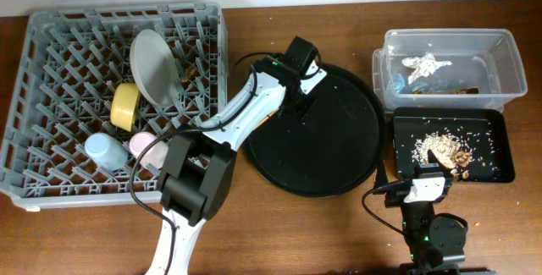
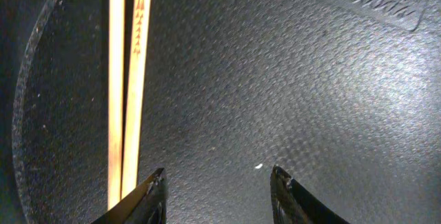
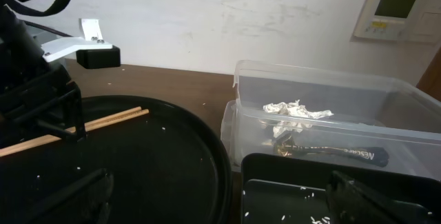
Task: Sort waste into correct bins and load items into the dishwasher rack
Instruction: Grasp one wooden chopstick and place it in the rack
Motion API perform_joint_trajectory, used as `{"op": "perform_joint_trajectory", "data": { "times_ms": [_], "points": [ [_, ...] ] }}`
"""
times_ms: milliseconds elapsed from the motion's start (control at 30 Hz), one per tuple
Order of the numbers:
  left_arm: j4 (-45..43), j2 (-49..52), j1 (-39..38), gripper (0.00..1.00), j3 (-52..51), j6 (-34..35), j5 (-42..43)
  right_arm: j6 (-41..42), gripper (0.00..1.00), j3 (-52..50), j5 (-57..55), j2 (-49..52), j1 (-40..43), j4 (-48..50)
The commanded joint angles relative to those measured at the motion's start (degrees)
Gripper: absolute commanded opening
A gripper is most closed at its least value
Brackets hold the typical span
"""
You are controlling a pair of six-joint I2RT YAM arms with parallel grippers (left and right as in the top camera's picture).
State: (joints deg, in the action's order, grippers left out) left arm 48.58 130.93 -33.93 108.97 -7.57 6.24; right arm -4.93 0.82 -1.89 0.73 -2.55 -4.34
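The pair of wooden chopsticks (image 2: 127, 79) lies on the big round black tray (image 1: 339, 148); it also shows in the right wrist view (image 3: 89, 124). My left gripper (image 2: 219, 176) is open and empty just above that tray, with the chopsticks beside its left finger; overhead it (image 1: 298, 72) is near the tray's middle. My right gripper (image 3: 220, 203) is open and empty, by the shallow black tray (image 1: 500, 127) of food scraps (image 1: 445, 148). The clear tub (image 1: 508, 55) holds tissue (image 3: 296, 110) and the wrapper (image 3: 331, 151). The dishwasher rack (image 1: 42, 55) holds the plate (image 1: 154, 65), yellow bowl (image 1: 124, 106), blue cup (image 1: 103, 150) and pink cup (image 1: 141, 144).
The left arm (image 1: 246, 110) reaches from the front edge across the gap between rack and round tray. The right arm's base (image 1: 432, 233) is at the front right. A few pale crumbs lie on the round tray. A wall lies behind the table.
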Motion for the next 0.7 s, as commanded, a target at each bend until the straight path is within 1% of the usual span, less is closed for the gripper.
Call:
{"op": "perform_joint_trajectory", "data": {
  "times_ms": [0, 67, 100, 267, 467, 533, 600, 667],
  "points": [
    [-0.96, 2.12, -0.31, 0.47, -0.09, -1.11, -1.86, -0.22, 0.98, -0.50, 0.13, -0.37, 0.28, -0.15],
    [-1.44, 3.21, -0.22, 0.46, -0.09, -1.11, -5.99, -0.22, 0.99, -0.50, 0.13, -0.37, 0.28, -0.15],
    [-1.44, 3.21, -0.20, 0.46, -0.09, -1.11, -6.60, -0.22, 0.99, -0.50, 0.13, -0.37, 0.28, -0.15],
    [-1.90, 3.76, -0.11, 0.46, -0.09, -1.14, -6.99, -0.22, 0.98, -0.50, 0.13, -0.37, 0.28, -0.15],
    [-2.08, 7.02, -0.04, 0.46, -0.13, -1.16, -8.24, -0.22, 0.98, -0.50, 0.13, -0.37, 0.28, -0.15],
    [-1.62, 8.35, -0.04, 0.45, -0.13, -1.14, -8.11, -0.22, 0.98, -0.50, 0.13, -0.37, 0.28, -0.15],
    [-0.92, 8.33, -0.33, 0.42, -0.04, -1.11, -7.06, -0.22, 0.99, -0.50, 0.13, -0.37, 0.28, -0.15],
    [3.45, 8.02, -1.16, 0.42, 2.89, -0.70, -4.52, -0.22, 0.98, -0.50, 0.13, -0.37, 0.28, -0.15]
  ]
}}
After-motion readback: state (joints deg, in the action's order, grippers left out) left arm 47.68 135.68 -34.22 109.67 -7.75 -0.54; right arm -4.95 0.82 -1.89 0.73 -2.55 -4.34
